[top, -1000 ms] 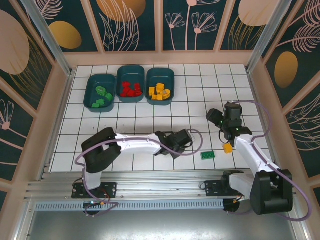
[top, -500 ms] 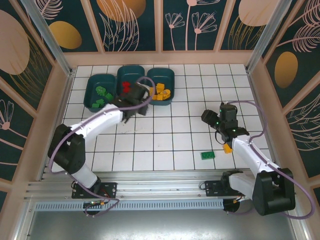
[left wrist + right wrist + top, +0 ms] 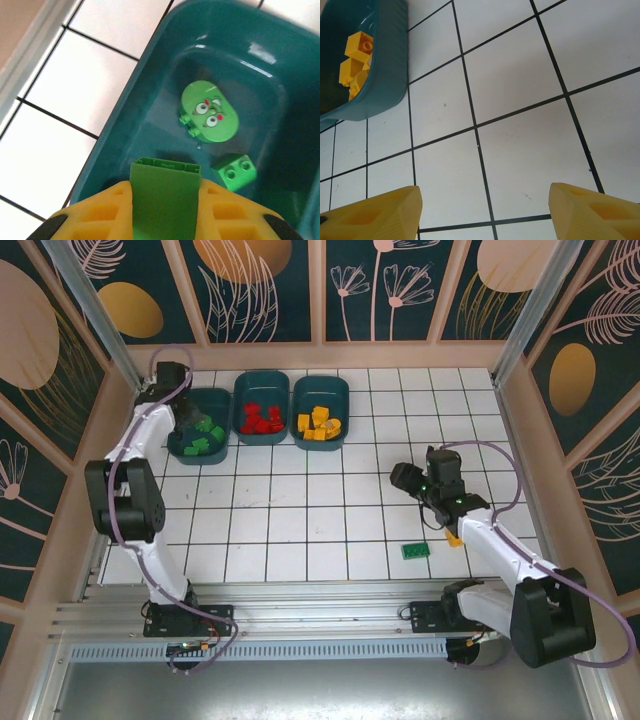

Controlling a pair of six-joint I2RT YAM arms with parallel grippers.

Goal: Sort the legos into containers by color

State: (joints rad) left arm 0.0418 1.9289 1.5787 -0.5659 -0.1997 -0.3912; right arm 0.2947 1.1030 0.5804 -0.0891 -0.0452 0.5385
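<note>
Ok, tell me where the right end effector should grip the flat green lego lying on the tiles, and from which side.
Grip the flat green lego across its two long edges, coming straight down from above. It lies flat and low on the table, so a sideways approach would probably just push it along. Its narrow width should fit between the fingers of the open right end effector.

The left arm [image 3: 143, 430] and the right arm [image 3: 500, 545] are made of white tubes with fat black joints. A thin purple cable [image 3: 517, 485] loops along each one. Black plates [image 3: 190, 620] hold them at the near edge. The left gripper [image 3: 165, 187] and right gripper [image 3: 485, 192] have chunky yellow fingers [image 3: 375, 212] with hollow dents.
</note>
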